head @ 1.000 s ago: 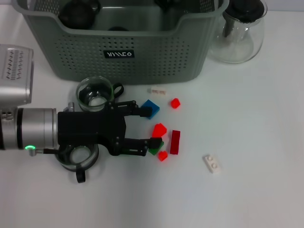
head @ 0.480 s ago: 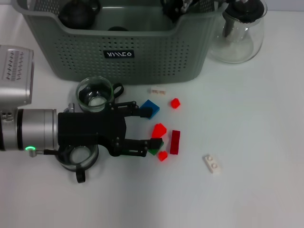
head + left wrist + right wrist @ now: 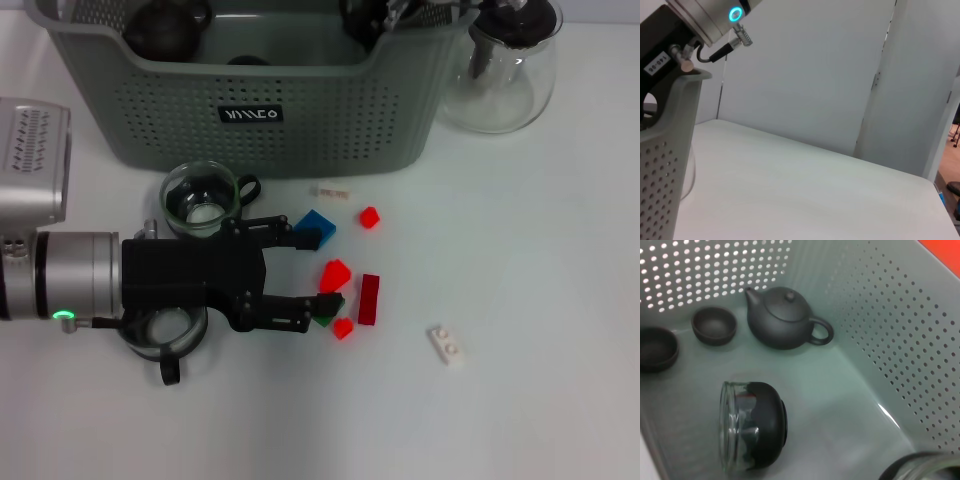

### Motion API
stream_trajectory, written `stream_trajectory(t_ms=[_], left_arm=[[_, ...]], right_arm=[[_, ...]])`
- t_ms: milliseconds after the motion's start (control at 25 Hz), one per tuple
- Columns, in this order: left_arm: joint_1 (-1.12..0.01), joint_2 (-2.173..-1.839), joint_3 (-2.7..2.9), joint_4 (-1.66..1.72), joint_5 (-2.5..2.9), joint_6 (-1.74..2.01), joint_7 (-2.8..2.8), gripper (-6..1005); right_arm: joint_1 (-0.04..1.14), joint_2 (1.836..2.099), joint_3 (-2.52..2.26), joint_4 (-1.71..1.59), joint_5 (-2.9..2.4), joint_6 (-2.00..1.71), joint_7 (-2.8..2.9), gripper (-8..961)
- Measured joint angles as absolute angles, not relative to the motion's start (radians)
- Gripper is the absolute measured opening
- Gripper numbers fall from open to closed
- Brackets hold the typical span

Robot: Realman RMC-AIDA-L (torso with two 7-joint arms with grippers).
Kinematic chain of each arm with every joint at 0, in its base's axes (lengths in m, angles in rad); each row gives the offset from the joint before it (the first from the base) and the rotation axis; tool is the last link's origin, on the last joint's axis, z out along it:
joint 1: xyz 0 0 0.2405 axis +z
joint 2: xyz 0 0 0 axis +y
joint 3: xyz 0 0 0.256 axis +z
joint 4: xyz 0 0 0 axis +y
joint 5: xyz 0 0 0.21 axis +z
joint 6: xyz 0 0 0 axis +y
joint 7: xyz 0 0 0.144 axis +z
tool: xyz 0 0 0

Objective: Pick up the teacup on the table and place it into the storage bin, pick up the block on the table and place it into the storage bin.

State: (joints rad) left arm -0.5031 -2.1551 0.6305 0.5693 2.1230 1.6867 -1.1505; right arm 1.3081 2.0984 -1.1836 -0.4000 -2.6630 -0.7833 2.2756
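On a plain white surface (image 3: 520,300) before the storage bin (image 3: 330,120), left gripper (image 3: 318,268) with jaws apart straddling a small red block (image 3: 335,272): light, rigid, pinch flat sides; right gripper's (image 3: 385,12) jaws unreadable

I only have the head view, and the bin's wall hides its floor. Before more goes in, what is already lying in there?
Observer: The right wrist view shows a dark teapot standing upright on the bin floor.
Operator: Anything near it?
Observer: A dark cup stands upright by its spout, with a second dark cup just beyond.
Operator: Is any glass one in there?
Observer: Yes. A glass cup with a black band lies on its side, apart from the teapot, with bare floor between them.
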Motion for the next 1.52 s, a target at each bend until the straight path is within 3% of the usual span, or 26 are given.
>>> stream_trajectory(t_ms=[80, 520, 680, 1080, 1280, 1520], left_arm=[[-0.503, -2.155, 0.630, 0.570, 2.123, 1.687, -1.150, 826], [-0.501, -2.154, 0.630, 0.571, 2.123, 1.690, -1.150, 827], [-0.502, -2.147, 0.631, 0.575, 2.126, 1.702, -1.150, 826], [-0.501, -2.137, 0.614, 0.589, 2.124, 1.731, -1.150, 826], [-0.500, -2.128, 0.576, 0.593, 2.123, 1.765, -1.151, 827], [-0.493, -2.117, 0.543, 0.599, 2.141, 1.774, -1.151, 827]], right_arm=[[1.308, 2.099, -1.188, -0.405, -2.663, -0.786, 2.278, 58], [1.278, 2.099, -1.194, -0.525, -2.664, -0.868, 2.287, 488], [1.238, 2.098, -1.196, -0.674, -2.665, -0.943, 2.301, 543], [1.036, 2.097, -1.196, -1.217, -2.520, -1.172, 2.344, 673], [0.889, 2.083, -1.174, -1.414, -2.285, -1.344, 2.277, 842], [0.759, 2.057, -1.095, -1.479, -2.064, -1.656, 2.164, 908]])
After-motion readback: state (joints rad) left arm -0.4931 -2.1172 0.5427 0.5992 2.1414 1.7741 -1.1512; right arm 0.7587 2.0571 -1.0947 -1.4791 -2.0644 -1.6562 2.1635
